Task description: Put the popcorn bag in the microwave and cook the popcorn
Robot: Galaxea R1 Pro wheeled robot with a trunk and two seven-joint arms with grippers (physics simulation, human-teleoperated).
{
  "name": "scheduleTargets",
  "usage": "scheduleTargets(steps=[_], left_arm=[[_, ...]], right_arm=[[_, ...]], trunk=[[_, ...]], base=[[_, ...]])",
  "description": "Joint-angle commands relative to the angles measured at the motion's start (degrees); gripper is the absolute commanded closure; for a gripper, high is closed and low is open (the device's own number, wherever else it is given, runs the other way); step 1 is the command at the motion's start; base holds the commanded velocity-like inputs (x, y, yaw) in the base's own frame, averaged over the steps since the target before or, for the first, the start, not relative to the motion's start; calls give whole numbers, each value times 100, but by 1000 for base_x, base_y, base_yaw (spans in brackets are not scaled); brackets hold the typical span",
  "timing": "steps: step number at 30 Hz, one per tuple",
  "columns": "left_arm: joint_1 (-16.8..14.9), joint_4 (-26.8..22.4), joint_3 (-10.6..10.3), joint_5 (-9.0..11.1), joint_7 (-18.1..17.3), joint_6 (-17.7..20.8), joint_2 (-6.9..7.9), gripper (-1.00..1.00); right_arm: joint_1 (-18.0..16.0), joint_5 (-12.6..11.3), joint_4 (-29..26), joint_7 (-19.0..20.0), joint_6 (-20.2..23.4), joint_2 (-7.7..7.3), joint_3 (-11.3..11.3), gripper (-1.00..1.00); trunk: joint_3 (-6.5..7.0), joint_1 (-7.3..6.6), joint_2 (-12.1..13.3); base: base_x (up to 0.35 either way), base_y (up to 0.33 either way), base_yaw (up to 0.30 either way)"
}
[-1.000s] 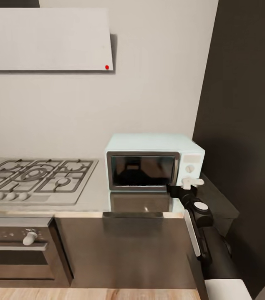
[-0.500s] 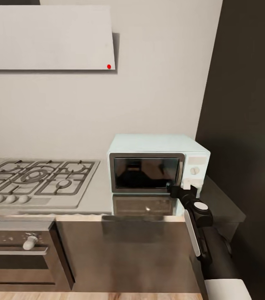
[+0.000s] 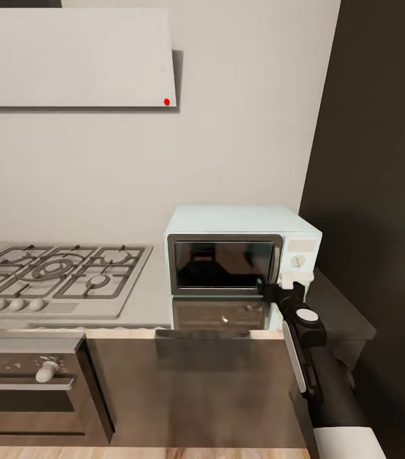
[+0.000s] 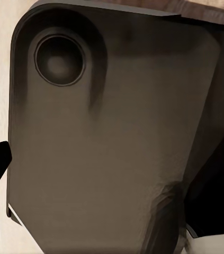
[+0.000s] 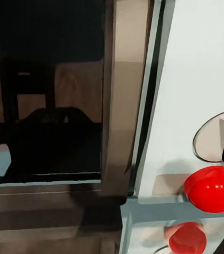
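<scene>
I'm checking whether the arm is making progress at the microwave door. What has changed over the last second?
The right gripper has edged closer to the lower right corner of the microwave, by the door's right edge and the control panel. The view itself shifted early on, so the camera moved a little too. The microwave door is shut as before; the hob and countertop are unchanged. Nothing was taken hold of.

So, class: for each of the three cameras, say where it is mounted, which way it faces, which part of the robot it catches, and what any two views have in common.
Head view: on the robot's head, facing forward and down at the microwave, gas hob and countertop; right arm and right end effector show.
Left wrist view: on the left arm, facing a dark brown panel; a black tip shows at the edge.
Right wrist view: on the right arm, close on the microwave's door edge and a red rounded object.
Shared: head and right wrist views both show the microwave.
</scene>
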Motion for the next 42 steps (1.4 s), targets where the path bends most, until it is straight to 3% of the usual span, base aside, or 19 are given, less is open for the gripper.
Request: scheduleTargets(steps=[1, 9, 35, 36, 42], left_arm=[[0, -3, 16, 41, -8, -10, -1, -100], [0, -3, 19, 44, 0, -10, -1, -100], [0, -3, 12, 45, -3, -10, 6, -100], [0, -3, 12, 44, -4, -10, 7, -100], [0, -3, 12, 45, -1, -10, 6, -100]], right_arm=[[-4, 52, -12, 1, 32, 9, -7, -100], [-4, 52, -28, 11, -249, 10, -21, -100], [-4, 52, -28, 22, -214, -16, -56, -100], [-4, 52, -28, 24, -207, -16, -56, 100], [-4, 52, -54, 23, -199, -26, -56, 100]], trunk=[[-5, 0, -3], [-5, 0, -3], [-5, 0, -3], [-5, 0, -3], [-5, 0, -3]], base=[[0, 0, 0], [0, 0, 0], [63, 0, 0], [0, 0, 0], [0, 0, 0]])
